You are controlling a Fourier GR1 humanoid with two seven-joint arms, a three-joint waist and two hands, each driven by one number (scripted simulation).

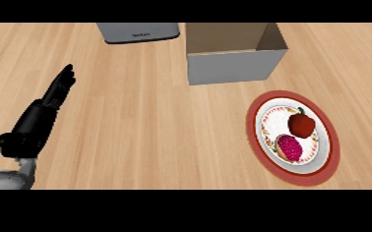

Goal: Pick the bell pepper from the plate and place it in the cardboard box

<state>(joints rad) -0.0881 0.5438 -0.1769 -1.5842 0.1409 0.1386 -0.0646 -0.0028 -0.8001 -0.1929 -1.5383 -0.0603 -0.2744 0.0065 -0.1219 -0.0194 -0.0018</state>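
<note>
While left hand [40, 115] rests at 9 o'clock, fingers straight, holding nothing, bell pepper [301, 124] sits on plate [294, 176] at 4 o'clock: red, rounded, glossy, small stem on top. Magenta-fleshed cut fruit [289, 146] just beside it, at its 7 o'clock. Cardboard box [232, 66] at 1 o'clock, top open. Grey appliance [138, 32] at 11 o'clock. Bare wooden counter [152, 123] between. Right hand unseen.

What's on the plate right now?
On the plate lie the red bell pepper and, touching it on the near side, a magenta item. Anything beneath them is hidden.
</note>
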